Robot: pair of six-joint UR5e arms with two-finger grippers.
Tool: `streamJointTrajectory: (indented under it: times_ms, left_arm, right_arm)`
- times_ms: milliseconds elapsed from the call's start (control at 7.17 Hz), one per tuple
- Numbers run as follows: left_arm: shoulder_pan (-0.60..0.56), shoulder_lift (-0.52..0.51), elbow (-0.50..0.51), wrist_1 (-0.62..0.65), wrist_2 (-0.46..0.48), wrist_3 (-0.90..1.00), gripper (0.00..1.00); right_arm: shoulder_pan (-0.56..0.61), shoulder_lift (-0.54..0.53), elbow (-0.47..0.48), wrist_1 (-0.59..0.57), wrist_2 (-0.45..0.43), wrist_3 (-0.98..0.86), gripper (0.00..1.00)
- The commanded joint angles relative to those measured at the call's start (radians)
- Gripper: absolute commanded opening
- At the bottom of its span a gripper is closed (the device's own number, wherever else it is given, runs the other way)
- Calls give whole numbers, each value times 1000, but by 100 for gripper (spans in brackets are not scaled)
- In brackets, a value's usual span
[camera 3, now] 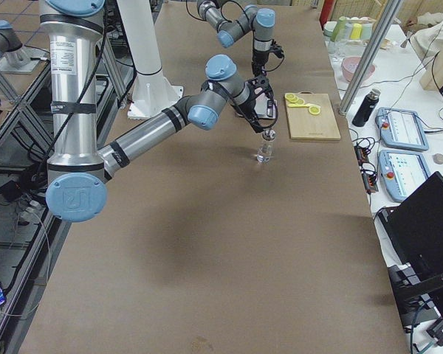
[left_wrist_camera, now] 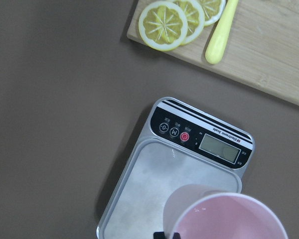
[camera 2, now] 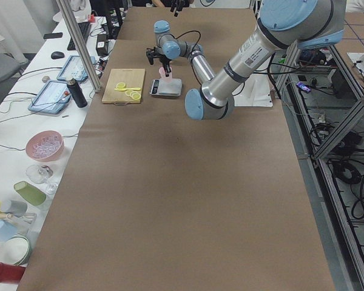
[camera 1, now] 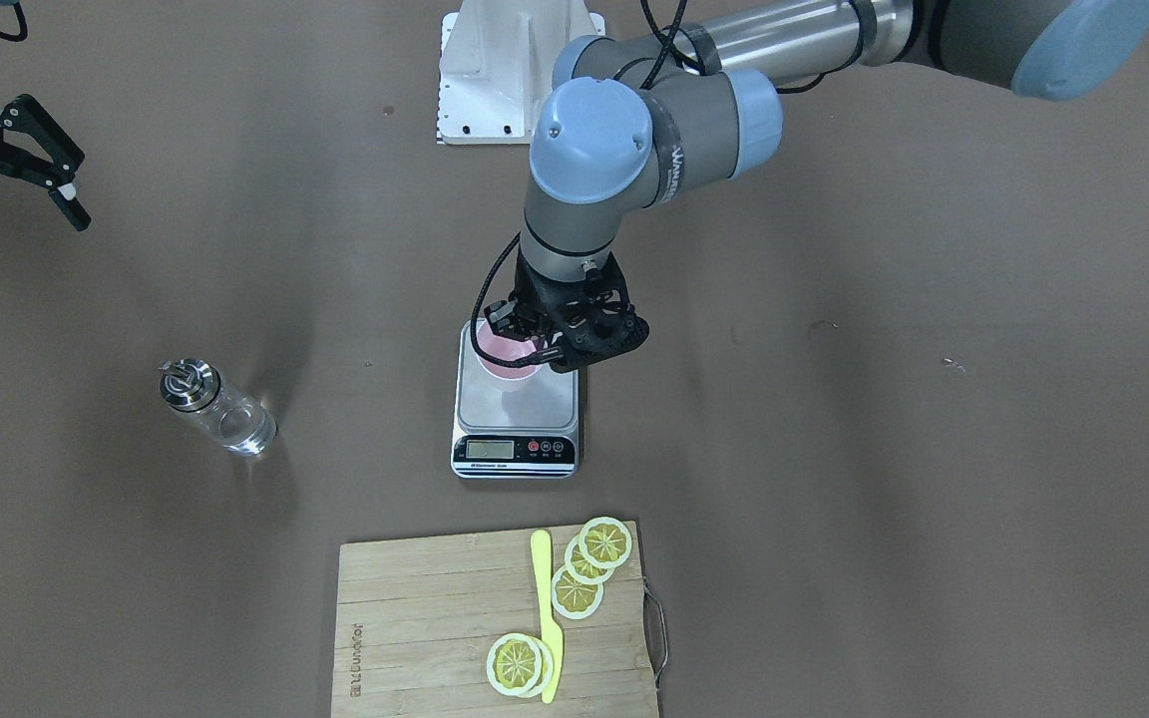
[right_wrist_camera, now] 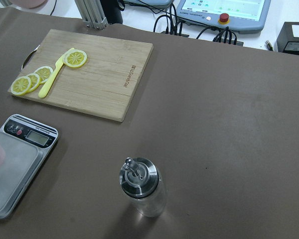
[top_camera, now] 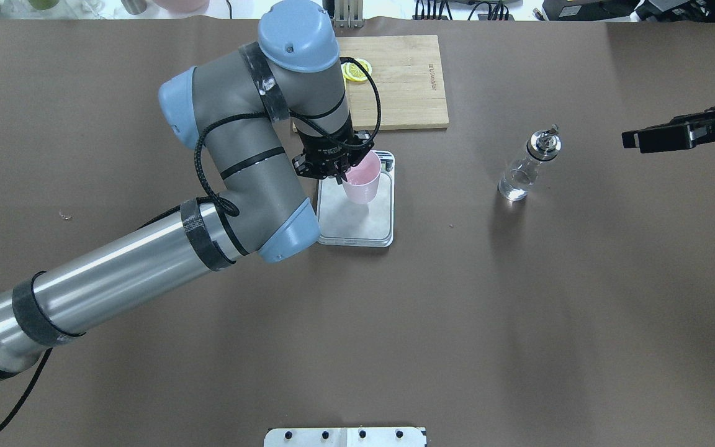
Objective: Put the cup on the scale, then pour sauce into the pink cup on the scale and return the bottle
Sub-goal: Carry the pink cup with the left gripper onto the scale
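Closest to our left wrist camera is the small pale pink tapered plastic cup (left_wrist_camera: 224, 219), upright over the silver-grey steel platform of the flat rectangular kitchen scale (left_wrist_camera: 144, 189), at the end away from its display. Our left gripper (camera 1: 533, 344) is clenched on the cup's rim; we cannot tell whether the base touches the platform. To the robot's right of the scale, well apart, the small clear glass bottle (camera 1: 220, 404) with a shiny metal cap and spout stands upright on the brown table (camera 1: 834, 499). Farther out on that side our right gripper (camera 1: 31, 244) hangs released, fingers spread. Past the scale's display end lies a rectangular bamboo cutting board (camera 1: 435, 618) carrying round yellow lemon slices (camera 1: 576, 590) and a yellow plastic knife (camera 1: 547, 618).
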Motion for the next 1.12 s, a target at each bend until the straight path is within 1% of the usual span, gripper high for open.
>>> streamJointTrajectory:
  times_ms: [0, 139, 279, 418, 558, 697, 837, 976]
  left_arm:
    - [17, -2, 20, -22, 21, -2, 0]
    - [15, 1, 22, -24, 24, 1, 0]
    - [15, 1, 28, -24, 45, 3, 16]
    - [17, 1, 49, -42, 60, 3, 33]
    - [17, 2, 48, -48, 70, 21, 99]
    - [12, 5, 28, -47, 79, 56, 99]
    - [-9, 5, 1, -41, 68, 62, 99]
    - [-31, 7, -21, -33, 41, 67, 99]
  right_arm:
    - [-3, 4, 5, 0, -6, 3, 100]
    - [-5, 6, 4, 0, -7, 3, 100]
    - [-12, 7, 4, 2, -18, 3, 100]
    - [-20, 7, -4, 44, -24, 3, 100]
    - [-23, 7, -4, 52, -29, 3, 100]
    - [-23, 7, -4, 52, -35, 3, 100]
    - [-32, 6, 1, 54, -80, 3, 100]
    - [-47, 1, 1, 72, -94, 12, 100]
